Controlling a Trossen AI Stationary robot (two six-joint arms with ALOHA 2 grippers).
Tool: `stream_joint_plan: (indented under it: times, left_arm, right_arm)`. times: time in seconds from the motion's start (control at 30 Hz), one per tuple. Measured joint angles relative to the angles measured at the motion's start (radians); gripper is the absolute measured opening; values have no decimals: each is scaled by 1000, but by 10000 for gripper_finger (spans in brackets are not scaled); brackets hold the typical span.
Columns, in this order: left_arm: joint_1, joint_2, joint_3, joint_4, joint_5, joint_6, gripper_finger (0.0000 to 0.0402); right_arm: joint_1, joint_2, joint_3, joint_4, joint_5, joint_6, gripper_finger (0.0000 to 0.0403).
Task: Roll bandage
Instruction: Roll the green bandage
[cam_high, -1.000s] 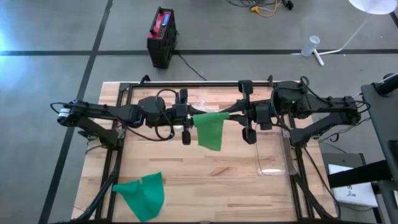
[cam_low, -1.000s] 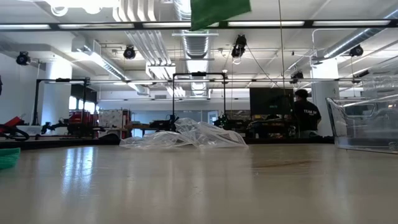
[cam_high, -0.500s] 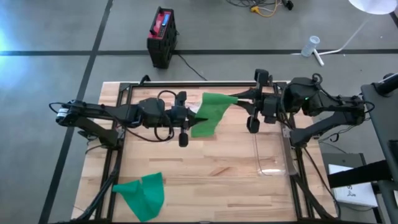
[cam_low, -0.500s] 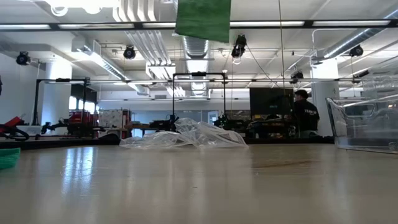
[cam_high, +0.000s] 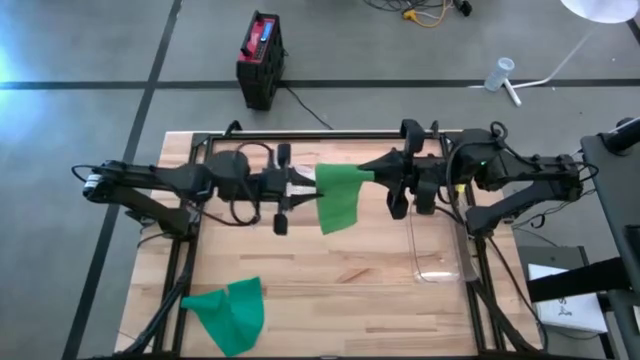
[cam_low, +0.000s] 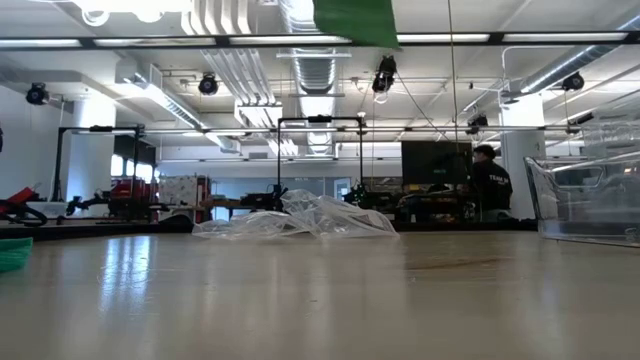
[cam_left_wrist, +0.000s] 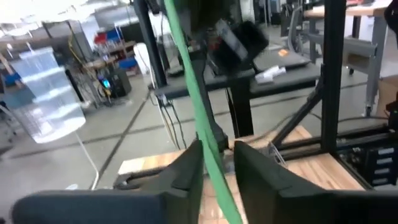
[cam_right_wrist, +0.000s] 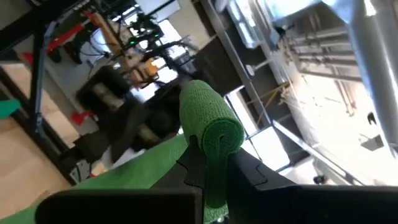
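Slack now shows between the left gripper (cam_left_wrist: 217, 165) fingers, parted after a tight pinch, so the green bandage (cam_high: 338, 197) strip runs loosely through them, ready to feed. The right gripper (cam_right_wrist: 208, 163) has swung back toward centre, clamped on the rolled end, all held above the table (cam_high: 340, 275).

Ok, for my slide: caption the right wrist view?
Right gripper shut on the rolled end of the green bandage, held mid-air.
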Motion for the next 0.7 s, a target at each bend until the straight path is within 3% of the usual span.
stream_joint_plan:
  times: [0.2, 0.43, 0.7]
  left_arm:
    - [1, -79, 0, 7, 0, 1, 180]
    - [1, -87, 0, -12, 43, -149, 286]
    - [1, -87, 0, -2, 140, -206, 369]
  right_arm:
    - [0, 0, 0, -113, -15, -191, 20]
    - [0, 13, 0, -157, -16, -443, 20]
    - [0, 16, 0, -155, -29, -519, 20]
